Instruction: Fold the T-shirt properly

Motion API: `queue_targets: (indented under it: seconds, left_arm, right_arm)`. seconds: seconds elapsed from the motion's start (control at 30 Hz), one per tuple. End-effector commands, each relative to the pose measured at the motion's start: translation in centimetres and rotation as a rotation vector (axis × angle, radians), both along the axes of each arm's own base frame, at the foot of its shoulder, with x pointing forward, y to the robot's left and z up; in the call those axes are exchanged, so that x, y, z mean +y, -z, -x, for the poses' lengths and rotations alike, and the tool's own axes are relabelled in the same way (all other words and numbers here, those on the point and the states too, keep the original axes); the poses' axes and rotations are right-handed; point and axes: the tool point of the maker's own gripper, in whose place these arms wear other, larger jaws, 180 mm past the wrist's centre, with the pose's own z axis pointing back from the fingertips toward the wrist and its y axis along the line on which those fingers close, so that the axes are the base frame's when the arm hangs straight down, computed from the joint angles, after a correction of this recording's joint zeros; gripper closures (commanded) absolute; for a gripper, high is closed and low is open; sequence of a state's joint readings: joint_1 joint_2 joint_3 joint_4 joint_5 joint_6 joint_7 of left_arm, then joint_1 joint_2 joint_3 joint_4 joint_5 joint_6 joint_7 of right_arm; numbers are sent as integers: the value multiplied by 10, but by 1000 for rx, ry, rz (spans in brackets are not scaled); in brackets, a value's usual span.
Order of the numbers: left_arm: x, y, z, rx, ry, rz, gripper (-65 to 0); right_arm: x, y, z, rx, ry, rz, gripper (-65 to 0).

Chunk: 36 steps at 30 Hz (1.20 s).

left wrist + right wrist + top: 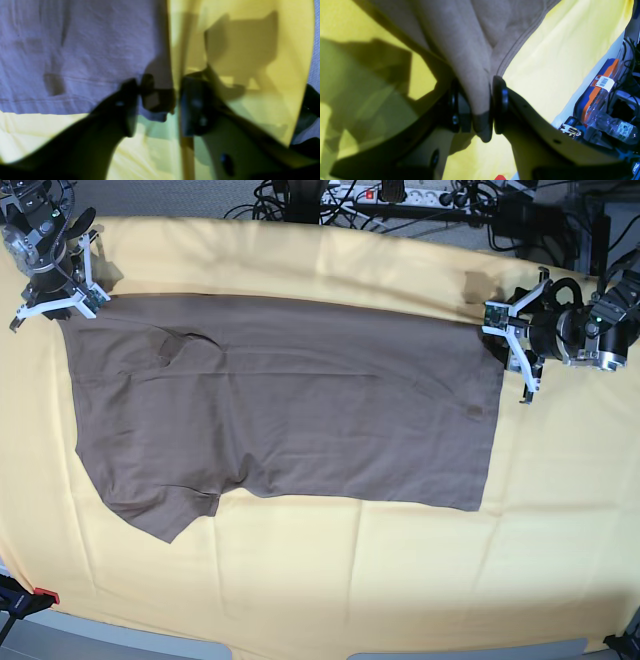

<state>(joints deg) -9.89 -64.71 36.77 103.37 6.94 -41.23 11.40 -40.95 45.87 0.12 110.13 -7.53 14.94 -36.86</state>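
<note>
A taupe T-shirt (290, 410) hangs from its raised top edge over a yellow cloth (330, 580), folded lengthwise w/ one sleeve jutting toward the near-left edge in the base view. The right gripper (55, 298), at far left in that view, sits at the shirt's top-left corner; its wrist cam shows both fingers pressed onto a bunched fold of fabric (480, 105), pinched tight between the pads. The left gripper (515, 350), at right in the base view, sits at the shirt's top-right corner, by the hem. Its wrist cam, blurred, shows the hem corner (155, 100) lying between the fingers w/ a gap on one side; cannot tell if they're actually clamped on it. The shirt reads purplish there (75, 50), the cloth beside it yellow (262, 100). Past the cloth's edge in the right wrist view: a plastic bottle (615, 127) and an orange-blue pack (597, 97). Cables (400, 200) trail along the table's far side.
</note>
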Motion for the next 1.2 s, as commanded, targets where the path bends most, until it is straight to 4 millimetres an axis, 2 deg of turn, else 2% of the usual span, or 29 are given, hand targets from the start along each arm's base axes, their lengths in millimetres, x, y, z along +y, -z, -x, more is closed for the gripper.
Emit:
queue_targets:
  seconds: [0.0, 0.07, 0.17, 0.43, 0.53, 0.7, 1.0, 1.17]
  left_arm:
    - [-2, -7, -10, -38, -5, 14, -188]
    - [-2, -13, -19, -64, -5, 16, -155]
    - [-7, -24, -29, -81, -20, 50, -156]
    - [-24, -47, -42, -100, -33, 139, -167]
    - [-23, -46, -42, -98, -40, 126, -176]
    - [-18, -42, -40, -78, -73, 105, -276]
    - [-19, -42, -38, -56, -91, 124, -276]
    - [-12, -36, -32, -2, -161, 98, -276]
  right_arm:
    - [-3, -4, -2, -5, -3, 13, -170]
    - [-3, -4, -2, -5, -3, 13, -170]
    - [-3, -4, -2, -4, -3, 13, -170]
    - [-3, -4, -2, -4, -3, 13, -170]
    - [-4, -4, -2, -3, -1, 15, -170]
    - [-7, -4, 0, 5, 10, 29, -170]
    - [-7, -4, 0, 5, 11, 29, -170]
    - [-7, -4, 0, 5, 10, 30, -170]
